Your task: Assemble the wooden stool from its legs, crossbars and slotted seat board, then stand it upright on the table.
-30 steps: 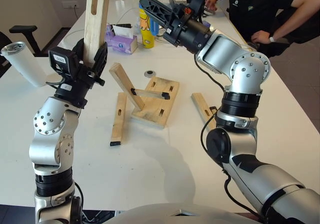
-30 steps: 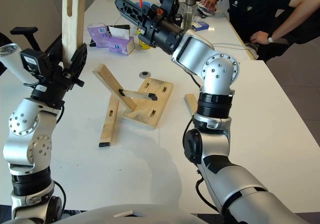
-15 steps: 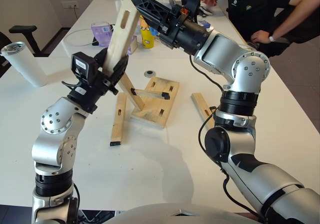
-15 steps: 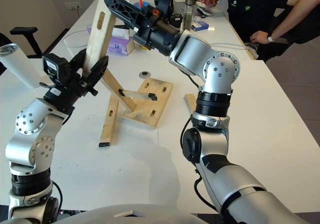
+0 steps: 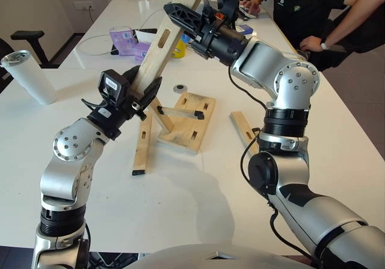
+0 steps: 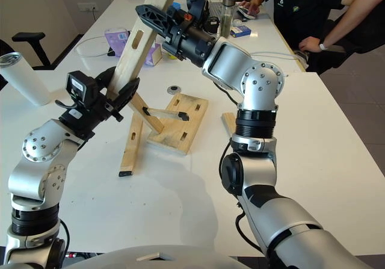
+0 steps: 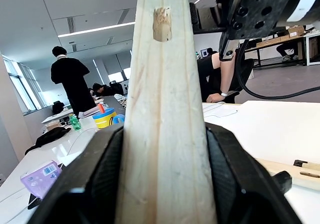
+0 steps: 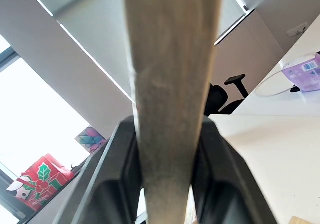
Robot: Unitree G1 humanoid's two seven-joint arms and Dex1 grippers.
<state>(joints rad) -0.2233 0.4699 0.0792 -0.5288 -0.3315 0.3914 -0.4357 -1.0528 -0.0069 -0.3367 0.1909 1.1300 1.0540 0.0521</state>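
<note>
**Head views.** The left gripper (image 5: 143, 82) was clamped on the lower end of the held leg (image 5: 155, 55). This leg slanted up and toward the robot's right above the counter (image 5: 180, 203). Its upper part passed between the spread fingers of the right gripper (image 5: 194, 1); whether those fingers touched the wood could not be determined here. A slot was noted in the held leg's face between the two grippers.

Below, the seat board (image 5: 191, 124) lay flat on the counter, slots upward. A slanted leg (image 5: 159, 111) stood tilted at the board's left edge. A crossbar (image 5: 182, 113) ran from it over the board. A flat leg (image 5: 142, 144) lay on the counter just left of the board. A loose piece (image 5: 243, 126) lay on the board's right, near the right arm. A white tumbler (image 5: 27, 76) was at the far left, well apart. A purple tissue pack (image 5: 123, 39) sat farther back.

**Left wrist view.** The held leg ran up between the two black fingers (image 7: 100, 179), which pressed against its two sides. A small recess (image 7: 162, 23) was noted high on the leg's face. Beyond it were black parts of the right gripper.

**Right wrist view.** The held leg ran between this gripper's dark fingers (image 8: 117, 169), one close on each side. Contact with the wood could not be confirmed. The tissue pack sat on the counter in the distance.
</note>
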